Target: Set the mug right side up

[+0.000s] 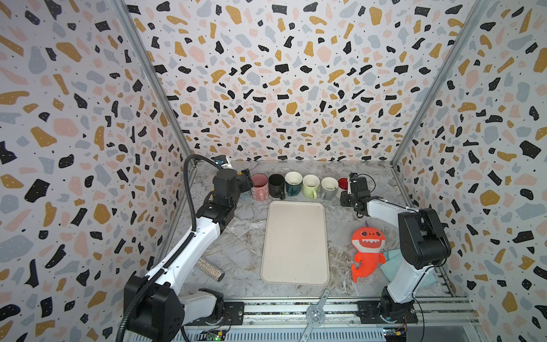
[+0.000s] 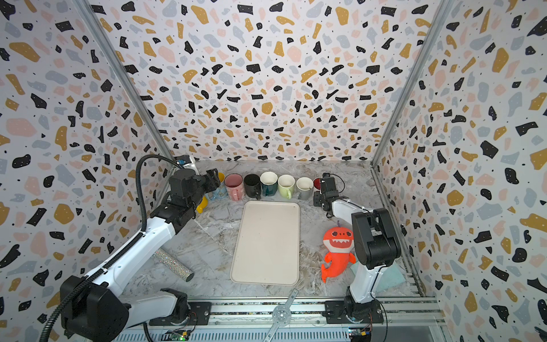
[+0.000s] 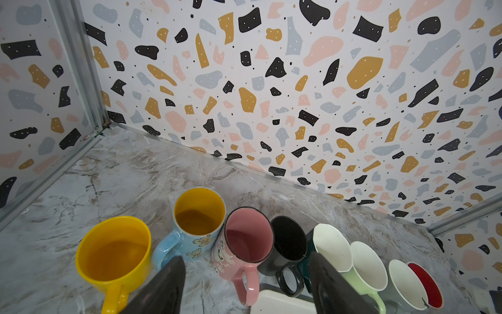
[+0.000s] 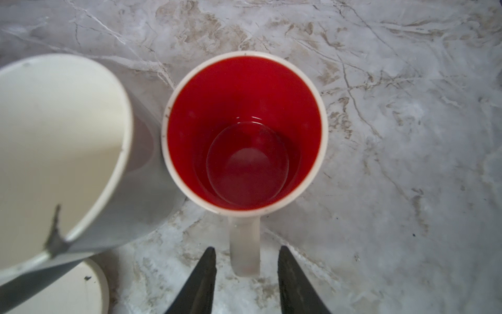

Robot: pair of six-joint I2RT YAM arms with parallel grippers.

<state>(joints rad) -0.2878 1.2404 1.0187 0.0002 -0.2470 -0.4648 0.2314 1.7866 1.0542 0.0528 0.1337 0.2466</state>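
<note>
The mug (image 4: pixel 244 130) is white with a red inside and stands upright, mouth up, at the right end of the mug row (image 1: pixel 342 183) (image 2: pixel 316 183). Its white handle (image 4: pixel 244 252) points toward my right gripper (image 4: pixel 247 250). That gripper is open; its two fingers flank the handle's end, with a gap on each side. In both top views the right wrist covers part of the mug. My left gripper (image 3: pixel 245 257) is open and holds nothing. It hovers at the left end of the row (image 1: pixel 247 180), in front of the pink mug (image 3: pixel 248 236).
The upright row also holds yellow (image 3: pixel 114 250), blue butterfly (image 3: pixel 198 217), black (image 3: pixel 289 242), teal (image 1: pixel 293 183), light green (image 1: pixel 310 185) and grey (image 4: pixel 62 141) mugs by the back wall. A cream tray (image 1: pixel 296 242) lies mid-table. An orange shark toy (image 1: pixel 368 251), teal cloth (image 1: pixel 390 263) and glitter cylinder (image 1: pixel 210 269) lie nearer the front.
</note>
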